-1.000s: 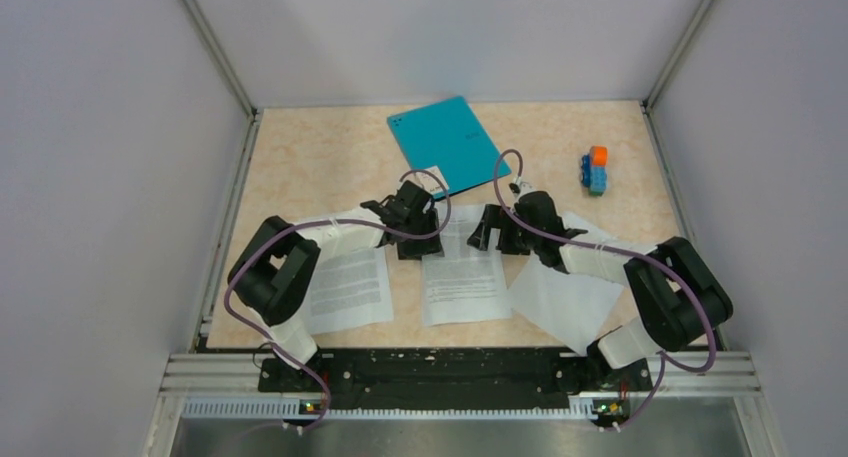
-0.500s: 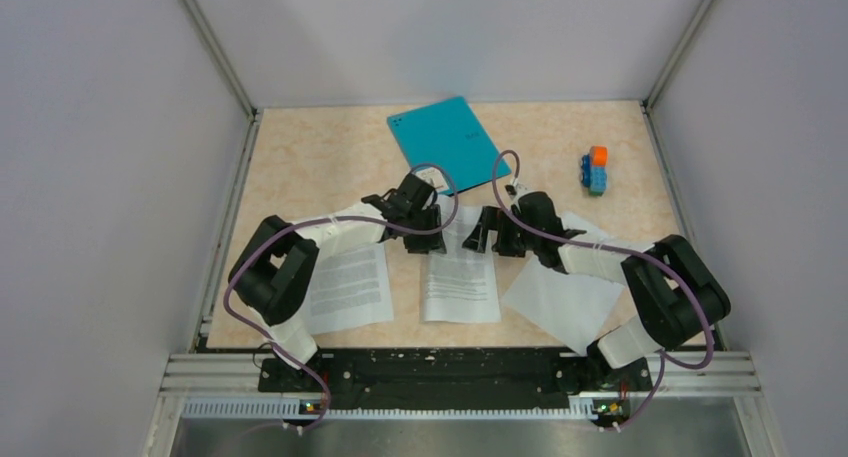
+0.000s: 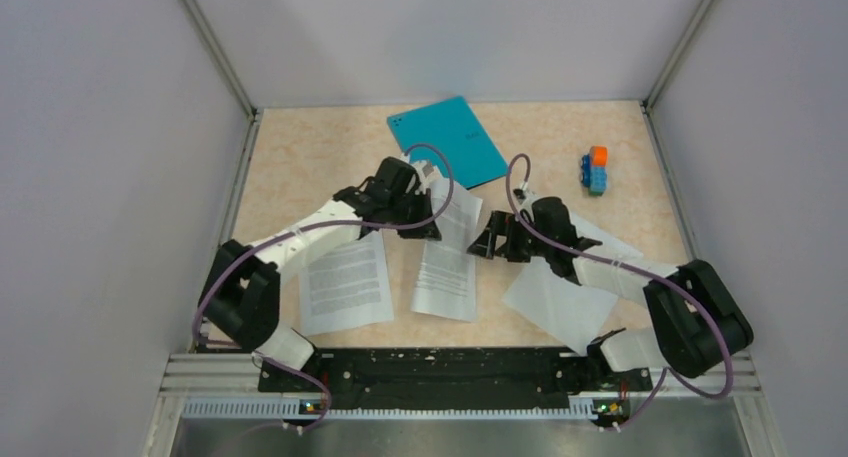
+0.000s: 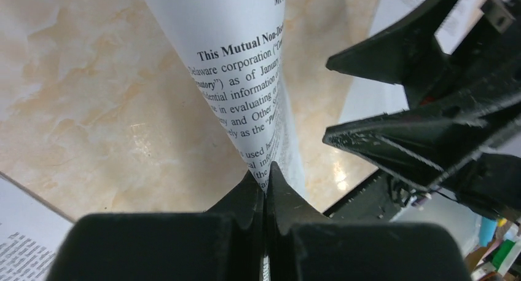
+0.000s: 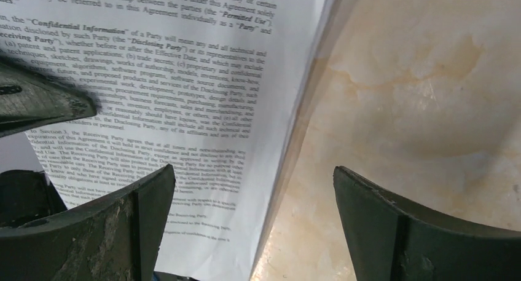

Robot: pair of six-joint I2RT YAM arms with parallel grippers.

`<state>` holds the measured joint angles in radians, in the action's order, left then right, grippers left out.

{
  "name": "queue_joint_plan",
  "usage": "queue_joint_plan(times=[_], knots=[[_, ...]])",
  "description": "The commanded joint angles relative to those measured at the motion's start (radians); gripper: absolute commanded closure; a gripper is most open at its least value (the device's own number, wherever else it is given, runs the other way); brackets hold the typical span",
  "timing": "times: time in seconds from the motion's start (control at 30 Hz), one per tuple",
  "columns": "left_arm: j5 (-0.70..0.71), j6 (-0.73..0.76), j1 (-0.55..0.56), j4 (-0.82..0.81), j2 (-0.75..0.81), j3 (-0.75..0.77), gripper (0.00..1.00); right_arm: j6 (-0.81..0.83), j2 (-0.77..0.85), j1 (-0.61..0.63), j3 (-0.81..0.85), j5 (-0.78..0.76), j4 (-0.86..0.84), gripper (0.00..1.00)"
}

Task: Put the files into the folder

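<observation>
Three files lie on the table: a left sheet [image 3: 345, 282], a middle sheet [image 3: 445, 262] and a right sheet [image 3: 560, 292]. My left gripper [image 3: 424, 220] is shut on the left edge of the middle sheet [image 4: 239, 59], pinching it at the fingertips [image 4: 265, 171]. The paper curls up off the table there. My right gripper [image 3: 490, 243] stands open just right of that sheet [image 5: 160, 78], its jaws wide apart over the sheet's right edge and bare table, holding nothing. The teal folder [image 3: 445, 142] lies closed at the back, beyond both grippers.
An orange-and-blue toy block stack [image 3: 596, 169] stands at the back right. Grey walls close in the table's left, back and right sides. The right arm's forearm lies across the right sheet.
My left gripper has shut on the middle sheet's left edge and drawn it up and back-left, so the sheet curls and tilts. The right gripper stayed open and rose slightly.
</observation>
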<state>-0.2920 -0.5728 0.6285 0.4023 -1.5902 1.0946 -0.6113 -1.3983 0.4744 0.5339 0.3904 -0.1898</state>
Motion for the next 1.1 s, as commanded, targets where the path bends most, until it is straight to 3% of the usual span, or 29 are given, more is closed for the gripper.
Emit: queue_joint_plan(times=[0.0,0.17,0.37,0.87,0.97,1.07], knots=[[-0.135,0.091,-0.042,-0.003,0.173,0.043,1.0,0.013,0.148,-0.037,0.0,0.065,-0.094,0.01],[-0.257,0.116,-0.096,0.011,0.291,0.068,1.0,-0.027,0.266,-0.058,0.003,0.158,-0.219,0.01],[-0.395,0.039,-0.179,-0.087,0.418,0.052,1.0,-0.12,0.32,-0.058,0.03,0.274,-0.425,0.01],[-0.502,-0.067,-0.242,-0.162,0.486,0.051,1.0,-0.308,0.182,-0.019,0.12,0.365,-0.721,0.03],[-0.483,-0.06,-0.253,-0.141,0.483,0.054,1.0,-0.327,0.19,-0.015,0.115,0.356,-0.727,0.13],[-0.47,-0.057,-0.256,-0.125,0.479,0.038,1.0,-0.34,0.192,-0.005,0.118,0.34,-0.706,0.43]])
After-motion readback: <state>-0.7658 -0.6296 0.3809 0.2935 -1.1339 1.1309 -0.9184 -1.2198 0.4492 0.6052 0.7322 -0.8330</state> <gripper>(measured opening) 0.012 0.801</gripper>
